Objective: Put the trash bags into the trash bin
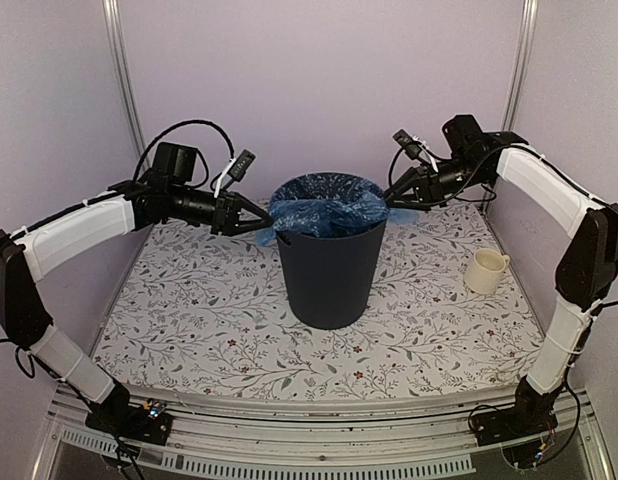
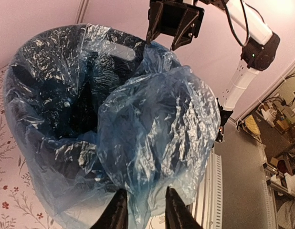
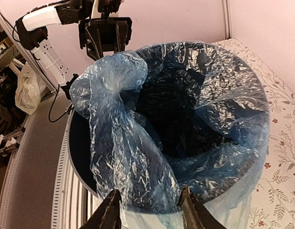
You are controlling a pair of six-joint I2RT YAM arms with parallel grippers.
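Loosely, trash bag (image 1: 324, 210) between both parted jaws

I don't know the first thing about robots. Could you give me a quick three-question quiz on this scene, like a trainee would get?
1. True or false: the light-blue trash bag lies flat on the table beside the trash bin.
2. Where is the cream mug? A) inside the bin. B) on the table, on the right arm's side of the bin. C) on top of the bag.
3. Fill in: the left gripper and the right gripper are at ____ sides of the bin's rim.

Key: 1 false, because the bag sits in the bin with its edge spilling over the rim. 2 B. 3 opposite.
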